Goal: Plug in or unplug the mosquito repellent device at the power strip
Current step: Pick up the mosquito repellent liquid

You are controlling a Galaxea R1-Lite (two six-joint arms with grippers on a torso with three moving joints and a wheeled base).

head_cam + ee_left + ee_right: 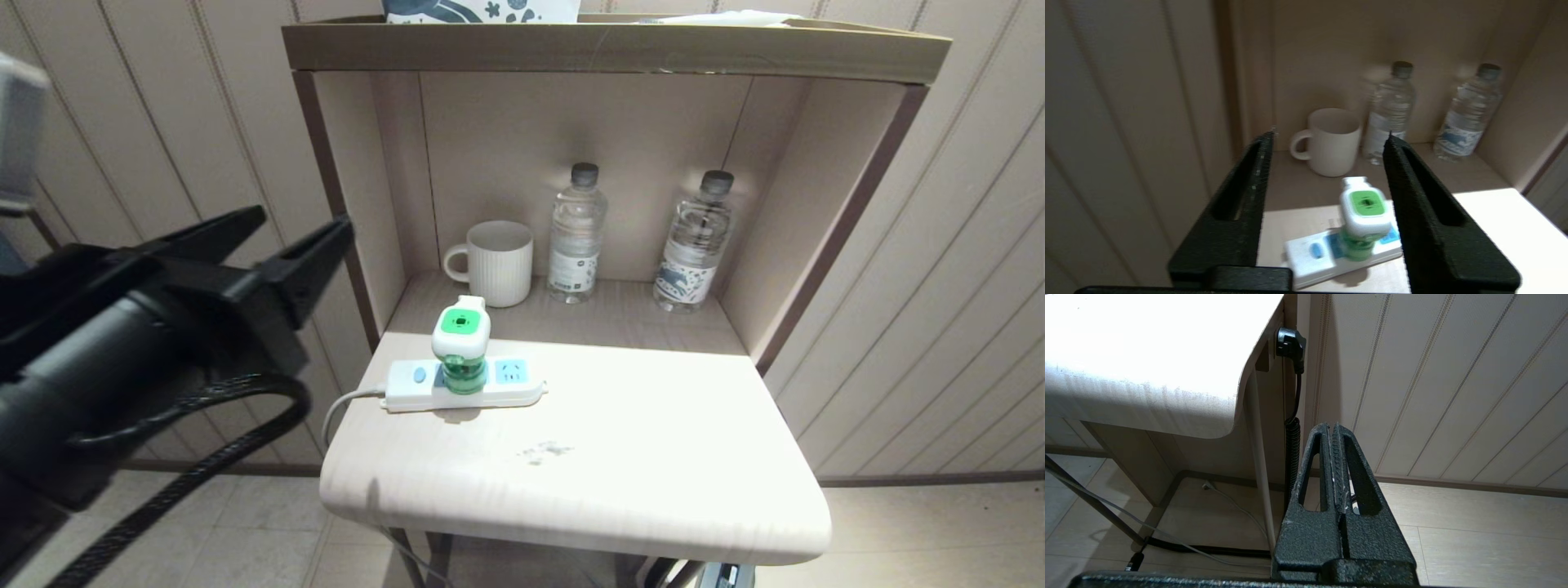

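The mosquito repellent device (461, 343), white and green with a translucent green bottle, stands plugged into the middle socket of the white power strip (461, 384) on the pale table. My left gripper (302, 229) hovers open off the table's left side, well short of the device and touching nothing. In the left wrist view the device (1363, 216) and the strip (1310, 265) show between the spread fingers (1249, 183). My right gripper (1334, 428) hangs shut and empty low beside the table, above the floor.
A white mug (494, 263) and two clear water bottles (576, 233) (694, 241) stand in the alcove behind the strip. The alcove's side walls (359, 212) flank the space. The strip's white cable (343, 408) drops over the table's left edge.
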